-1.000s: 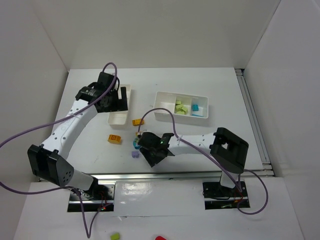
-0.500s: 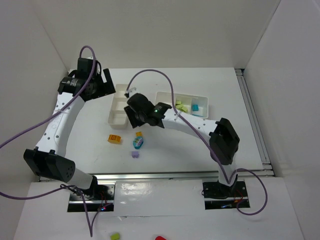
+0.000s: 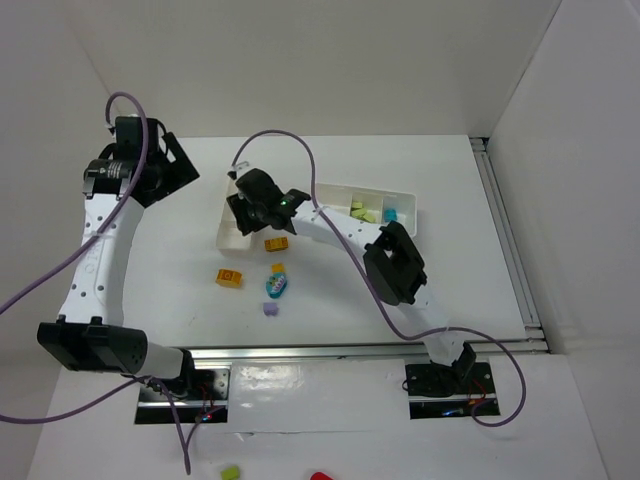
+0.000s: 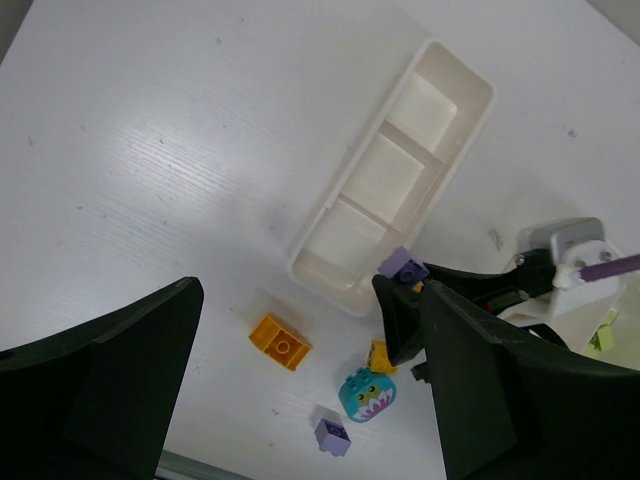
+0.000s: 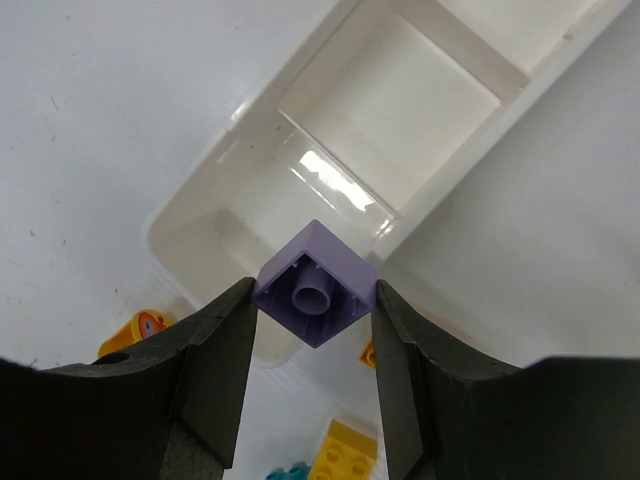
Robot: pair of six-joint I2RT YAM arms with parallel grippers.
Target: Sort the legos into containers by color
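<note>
My right gripper [image 3: 250, 203] is shut on a purple brick [image 5: 318, 270], held underside-up over the near end of the narrow white divided tray [image 5: 390, 110]; the brick also shows in the left wrist view [image 4: 405, 265]. The tray [image 3: 232, 236] is empty. On the table lie two orange bricks [image 3: 230, 277], a yellow brick [image 3: 276, 243], a teal figure brick [image 3: 276, 283] and a second purple brick [image 3: 269, 309]. The wide tray [image 3: 330, 205] holds light green bricks [image 3: 362, 213] and a teal brick [image 3: 391, 215]. My left gripper [image 3: 165, 165] is open and empty, high at the far left.
A metal rail [image 3: 350, 350] runs along the table's near edge, with stray green [image 3: 230, 470] and red [image 3: 320, 476] bits beyond it. White walls close the table at back and sides. My right arm's purple cable [image 3: 290, 140] arches over the trays.
My right gripper has risen from near the loose bricks and swung back-left over the narrow tray with the purple brick. My left arm has pulled away from that tray toward the far left.
</note>
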